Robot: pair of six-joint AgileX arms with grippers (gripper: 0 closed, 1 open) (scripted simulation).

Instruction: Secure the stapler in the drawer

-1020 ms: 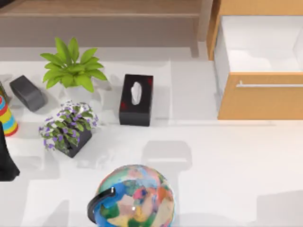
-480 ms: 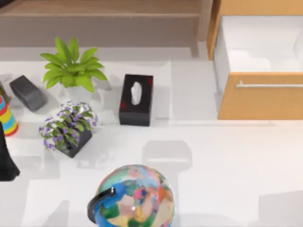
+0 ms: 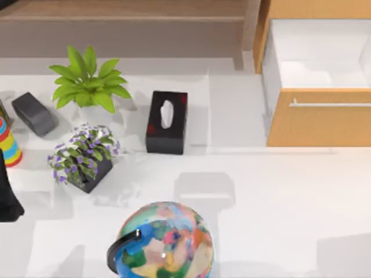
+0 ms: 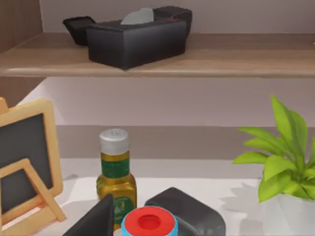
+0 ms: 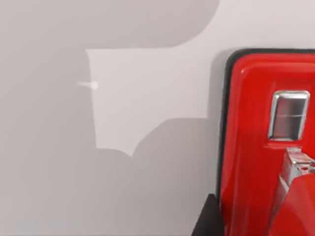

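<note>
The stapler (image 5: 256,147) appears close up in the right wrist view, a red body with a black rim and a silver metal plate, over a pale surface crossed by shadows. A dark part of my right gripper (image 5: 206,220) sits right beside it, and whether it grips the stapler cannot be told. The drawer (image 3: 319,119) stands pulled open at the table's back right, with an orange-tan front, a thin silver handle (image 3: 330,104) and a white inside (image 3: 319,55). My left arm (image 3: 8,194) rests at the table's left edge.
A black tissue box (image 3: 167,121) stands mid-table. To its left are a green plant (image 3: 87,84), a purple-flowered pot (image 3: 84,156) and a dark grey block (image 3: 33,114). A globe (image 3: 163,246) sits at the front. The left wrist view shows an oil bottle (image 4: 115,172) and a shelf (image 4: 197,61).
</note>
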